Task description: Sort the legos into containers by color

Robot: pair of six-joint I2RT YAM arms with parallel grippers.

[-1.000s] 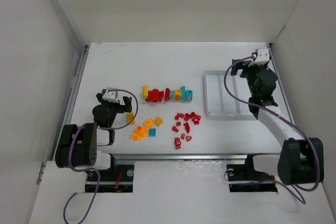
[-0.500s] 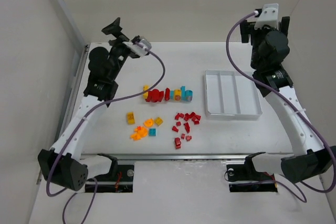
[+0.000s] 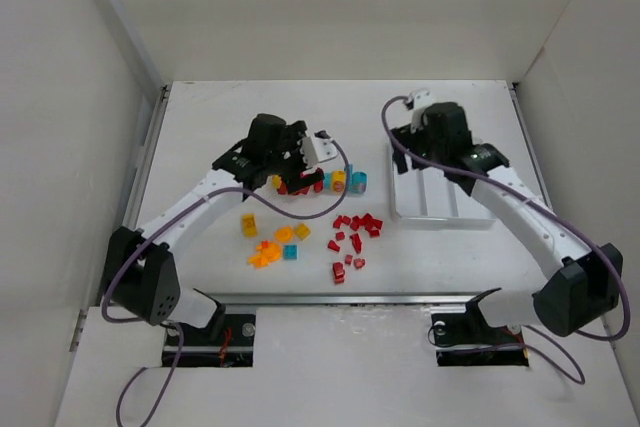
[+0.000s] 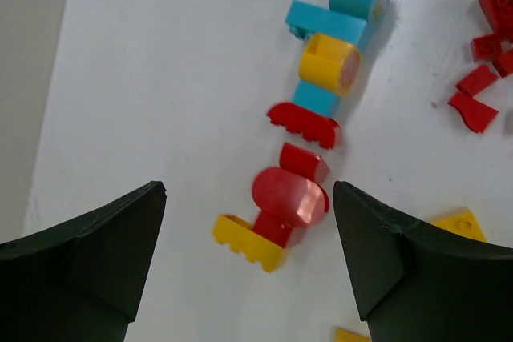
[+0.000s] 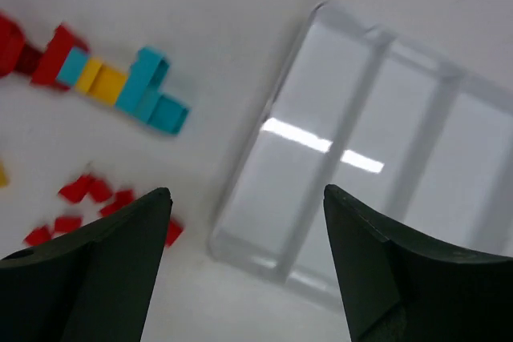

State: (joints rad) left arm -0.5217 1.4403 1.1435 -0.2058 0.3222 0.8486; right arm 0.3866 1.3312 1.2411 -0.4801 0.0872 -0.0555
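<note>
The legos lie mid-table: a joined row (image 3: 345, 182) of red, yellow and cyan pieces, a loose red pile (image 3: 352, 237), and an orange-yellow cluster (image 3: 268, 249) with one cyan brick (image 3: 290, 252). My left gripper (image 3: 293, 175) hangs open over the row's left end. In the left wrist view the left gripper (image 4: 248, 190) straddles the round red piece (image 4: 288, 196) and a yellow brick (image 4: 248, 242) without touching them. My right gripper (image 3: 425, 159) is open above the left side of the containers, a white three-compartment tray (image 3: 445, 207). The right gripper (image 5: 247, 191) holds nothing; the tray (image 5: 377, 158) looks bare.
White walls enclose the table on the left, back and right. A single yellow brick (image 3: 248, 224) lies left of the orange cluster. Both arm bases sit at the near edge, with purple cables looping off the wrists.
Both arms have swung from raised poses at the back down toward the middle: the left over the lego row, the right over the tray's left side. Both sets of jaws have narrowed slightly.
</note>
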